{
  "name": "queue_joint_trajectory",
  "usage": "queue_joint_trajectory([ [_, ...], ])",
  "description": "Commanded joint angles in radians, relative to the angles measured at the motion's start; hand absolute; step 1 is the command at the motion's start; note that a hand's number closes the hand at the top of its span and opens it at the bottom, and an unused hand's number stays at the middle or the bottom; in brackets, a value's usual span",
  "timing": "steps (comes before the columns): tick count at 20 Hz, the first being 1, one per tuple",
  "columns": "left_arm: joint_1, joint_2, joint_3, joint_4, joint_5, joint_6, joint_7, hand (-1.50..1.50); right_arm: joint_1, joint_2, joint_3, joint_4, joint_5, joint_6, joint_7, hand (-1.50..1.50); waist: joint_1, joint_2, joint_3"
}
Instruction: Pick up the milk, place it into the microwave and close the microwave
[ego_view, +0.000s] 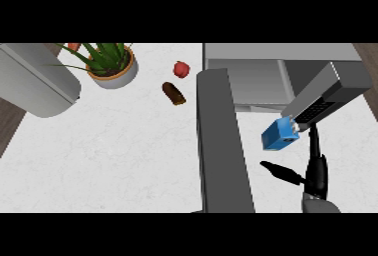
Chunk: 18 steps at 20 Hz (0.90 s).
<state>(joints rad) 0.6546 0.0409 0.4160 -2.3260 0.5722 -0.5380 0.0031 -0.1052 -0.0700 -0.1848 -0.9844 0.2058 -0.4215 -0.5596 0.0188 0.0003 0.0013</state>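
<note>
The milk (280, 136), a small blue carton with a white top, stands tilted just in front of the microwave (251, 62) at the upper right, below its dark control panel (319, 106). The microwave's grey door (221, 145) is swung open and runs down the middle of the view, left of the carton. My right hand (316, 172) comes up from the lower edge, open, with straight fingers reaching up beside the carton's right side and the thumb spread to the left. The fingers do not curl round the milk. I cannot tell whether they touch it. The left hand does not show.
A potted plant (111, 65) stands at the upper left beside a large grey rounded appliance (37, 80). A red fruit (181, 68) and a brown oblong item (174, 93) lie left of the door on the white counter (111, 160).
</note>
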Motion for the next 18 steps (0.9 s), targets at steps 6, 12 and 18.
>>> queue_joint_trajectory([
  [6,0.030,0.020,0.048,-0.070,0.147,-0.035,0.023,-1.50,-0.145,-0.053,-0.111,0.339,-0.098,0.104,-0.255,-1.50,0.004,0.002,0.001],
  [12,0.039,-0.002,0.028,-0.082,0.123,-0.047,0.022,-1.50,-0.239,-0.052,-0.167,0.498,-0.148,0.149,-0.354,1.50,0.010,0.004,0.002],
  [18,-0.002,0.034,0.040,-0.045,0.168,-0.030,0.039,-1.50,-0.321,-0.123,-0.166,0.624,-0.133,0.226,-0.386,1.50,0.019,0.008,0.002],
])
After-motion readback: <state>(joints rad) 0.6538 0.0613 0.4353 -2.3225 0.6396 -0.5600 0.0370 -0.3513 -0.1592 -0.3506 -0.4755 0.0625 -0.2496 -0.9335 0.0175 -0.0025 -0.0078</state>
